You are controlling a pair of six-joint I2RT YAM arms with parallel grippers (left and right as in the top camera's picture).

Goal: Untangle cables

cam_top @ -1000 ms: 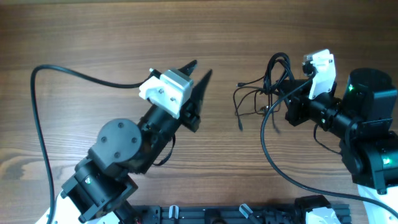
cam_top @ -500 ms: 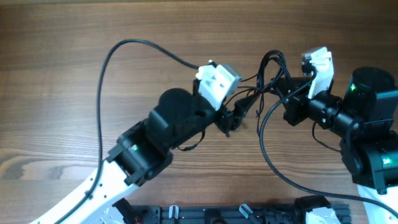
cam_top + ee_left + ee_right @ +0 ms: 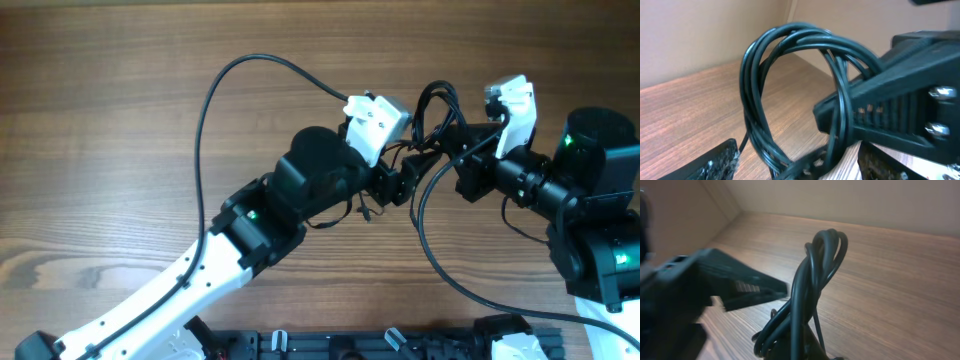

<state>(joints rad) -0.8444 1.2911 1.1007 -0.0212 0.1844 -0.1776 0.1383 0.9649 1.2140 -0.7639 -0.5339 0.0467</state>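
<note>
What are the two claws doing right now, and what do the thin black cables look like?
cables, bunched in a tangled loop that stands upright, pinched by the right claw.
right claw, shut on the cables.
left claw, open, fingers spread wide close to the loop, not gripping it.

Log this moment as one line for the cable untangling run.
right hand: shut on cables | left hand: open, close to cables | status: not yet untangled
</note>
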